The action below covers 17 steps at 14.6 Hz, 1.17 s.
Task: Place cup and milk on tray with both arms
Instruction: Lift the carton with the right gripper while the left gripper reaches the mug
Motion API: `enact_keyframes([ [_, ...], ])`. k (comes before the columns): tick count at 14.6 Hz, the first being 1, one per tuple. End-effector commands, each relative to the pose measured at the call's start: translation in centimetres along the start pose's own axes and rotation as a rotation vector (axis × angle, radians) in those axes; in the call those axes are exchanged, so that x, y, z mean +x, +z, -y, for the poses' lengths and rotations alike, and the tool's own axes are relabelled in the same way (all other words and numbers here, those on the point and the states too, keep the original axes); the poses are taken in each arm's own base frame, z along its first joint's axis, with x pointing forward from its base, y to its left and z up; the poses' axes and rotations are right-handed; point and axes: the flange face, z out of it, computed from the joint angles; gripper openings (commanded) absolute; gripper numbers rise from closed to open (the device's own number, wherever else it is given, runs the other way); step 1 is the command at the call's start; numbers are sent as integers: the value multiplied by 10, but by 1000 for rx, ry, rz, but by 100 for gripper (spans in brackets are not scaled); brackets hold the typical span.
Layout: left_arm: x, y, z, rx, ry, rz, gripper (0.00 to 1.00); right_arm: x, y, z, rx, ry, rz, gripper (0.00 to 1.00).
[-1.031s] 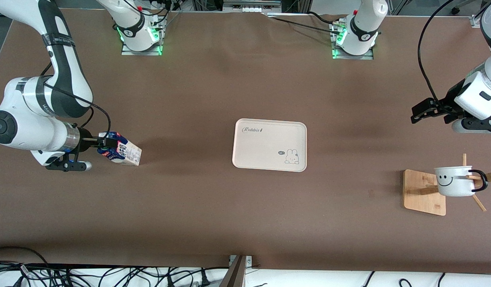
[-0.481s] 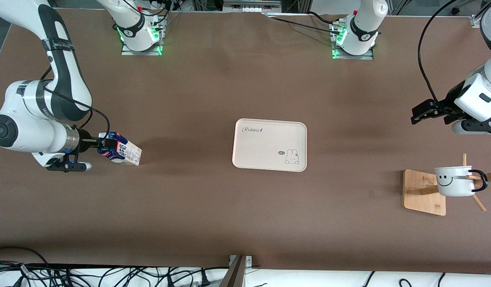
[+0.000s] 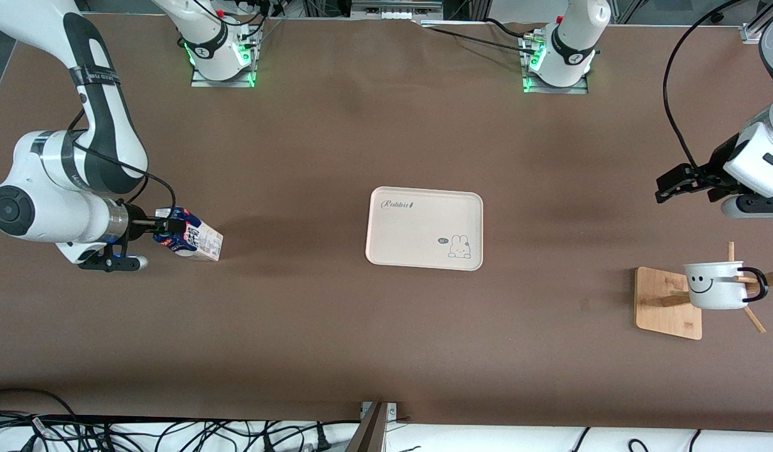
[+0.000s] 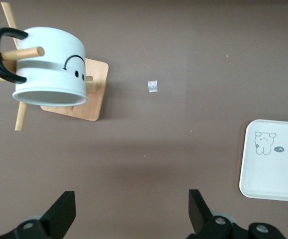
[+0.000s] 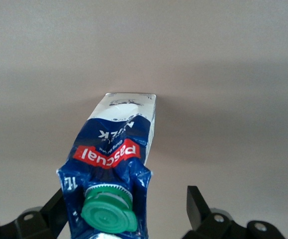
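— What is the biggest thing here?
— The brown counter (image 3: 386, 351), with both arms reaching out over its two ends.

— Where is the right arm (image 3: 97, 125)?
— It bends down low at its own end of the counter. The left arm (image 3: 760, 157) hangs in the air at the other end.

— And the tray (image 3: 417, 232)?
— It lies flat in the middle of the counter with nothing on it, well apart from both arms.

— The cup (image 3: 713, 285)?
— It hangs on its side on the pegs of a wooden rack (image 3: 665, 314) at the left arm's end. One peg passes through its black handle, and the smiley face shows.

— The milk (image 3: 198, 242)?
— It is on the counter at the right arm's end, its blue top and green cap turned toward the right tool (image 3: 163, 229). I cannot tell whether it stands straight or leans.

— Is that tool gripping it?
— No. It is spread open around the carton's top. One finger (image 5: 196, 204) is clearly apart from the carton, the other just beside it.

— And the left tool (image 3: 672, 185)?
— It is spread wide, holding nothing, over bare counter near the rack.
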Motion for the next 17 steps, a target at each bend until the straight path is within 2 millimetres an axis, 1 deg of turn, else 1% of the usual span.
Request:
enact_keyframes([
  [1, 15, 12, 16, 18, -10, -56, 100, -5, 6, 0, 11, -13, 23, 100],
  [3, 7, 53, 8, 22, 6, -23, 100, -6, 5, 0, 10, -15, 30, 100],
  [4, 7, 58, 14, 54, 16, -43, 100, -6, 4, 0, 10, -17, 28, 88],
  [6, 8, 71, 22, 61, 13, -142, 100, -6, 3, 4, 10, -24, 25, 39],
  [7, 8, 72, 25, 59, 11, -210, 100, -6, 3, 6, 10, -26, 25, 31],
  [9, 11, 66, 24, 55, 19, -335, 100, -6, 2, 6, 10, -14, 24, 31],
  [10, 12, 66, 23, 55, 23, -347, 100, -6, 2, 8, 10, -14, 23, 31],
  [11, 12, 74, 23, 52, 20, -334, 100, -5, 1, 8, 10, -14, 20, 31],
  [12, 8, 93, 21, 49, 8, -296, 100, -5, -2, 8, 11, -14, 15, 31],
  [13, 6, 98, 21, 49, 9, -285, 100, -5, -3, 9, 12, -15, 14, 31],
  [15, 3, 101, 23, 52, 18, -277, 100, -5, -10, 10, 14, -16, -2, 31],
  [16, 1, 99, 22, 51, 21, -277, 100, -5, -17, 12, 14, -19, -14, 31],
  [17, 1, 97, 22, 52, 22, -282, 100, -8, -28, 18, 18, -29, -33, 31],
])
